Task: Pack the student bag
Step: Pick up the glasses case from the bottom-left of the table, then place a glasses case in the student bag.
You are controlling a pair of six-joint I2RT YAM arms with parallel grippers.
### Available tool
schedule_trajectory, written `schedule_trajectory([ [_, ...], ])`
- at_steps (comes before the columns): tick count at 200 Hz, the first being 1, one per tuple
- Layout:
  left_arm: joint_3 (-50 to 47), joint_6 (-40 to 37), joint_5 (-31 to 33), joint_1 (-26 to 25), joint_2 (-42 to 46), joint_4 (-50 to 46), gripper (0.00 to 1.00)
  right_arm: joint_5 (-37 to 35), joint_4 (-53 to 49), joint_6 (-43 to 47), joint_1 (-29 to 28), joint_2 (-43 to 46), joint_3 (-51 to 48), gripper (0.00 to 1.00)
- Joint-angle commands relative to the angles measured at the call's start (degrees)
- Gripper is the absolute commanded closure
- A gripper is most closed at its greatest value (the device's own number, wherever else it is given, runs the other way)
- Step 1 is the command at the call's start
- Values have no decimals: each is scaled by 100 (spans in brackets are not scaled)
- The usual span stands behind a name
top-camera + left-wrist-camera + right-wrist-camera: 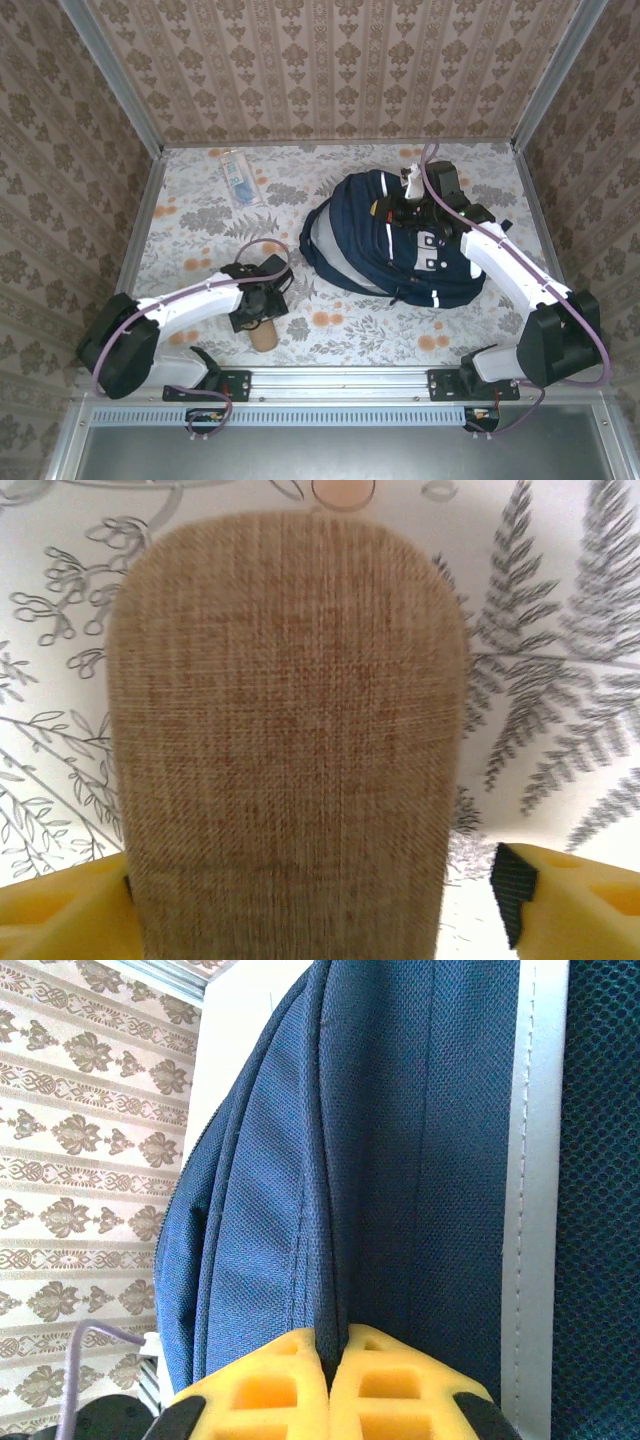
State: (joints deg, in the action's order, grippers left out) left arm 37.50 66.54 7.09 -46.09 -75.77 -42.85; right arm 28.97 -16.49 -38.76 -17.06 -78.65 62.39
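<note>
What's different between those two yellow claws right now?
The left gripper has its jaws apart, straddling a tan woven pouch with a gap on one side. The right gripper is pinched shut on a fold of the navy student bag. The left gripper sits low over the floral table near the arms' bases, while the right gripper reaches to the bag's far end. Both have yellow fingers.

Large navy-blue fabric backpack point(360, 205) is marked with thin white stripes, small white patches and a pale grey side panel. Rounded tan woven-cloth pouch point(290, 740) is seen plain, flecked with brown. White tablecloth point(200, 215) is printed with grey ferns and orange blossoms. Beige wallpapered walls point(330, 70) are patterned with striped brown damask. Yellow plastic fingers point(575, 900) are tipped with black.
</note>
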Motion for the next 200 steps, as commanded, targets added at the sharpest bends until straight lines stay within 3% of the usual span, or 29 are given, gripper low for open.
schedule_trajectory([
  [1,-87,87,-25,-95,-92,127,23,302,186,94,-94,176,127,99],
  [15,11,78,25,-137,-54,78,37,287,167,105,-95,200,124,99],
  [34,205,33,84,-192,62,-7,47,271,146,115,-96,233,124,99],
  [73,832,-287,113,-323,213,150,47,252,120,115,-89,279,122,99],
  [115,1901,-529,34,-293,-256,349,47,282,205,21,-91,324,86,99],
  [200,3804,503,-334,-216,-1900,944,49,293,305,-70,-97,425,-22,99],
])
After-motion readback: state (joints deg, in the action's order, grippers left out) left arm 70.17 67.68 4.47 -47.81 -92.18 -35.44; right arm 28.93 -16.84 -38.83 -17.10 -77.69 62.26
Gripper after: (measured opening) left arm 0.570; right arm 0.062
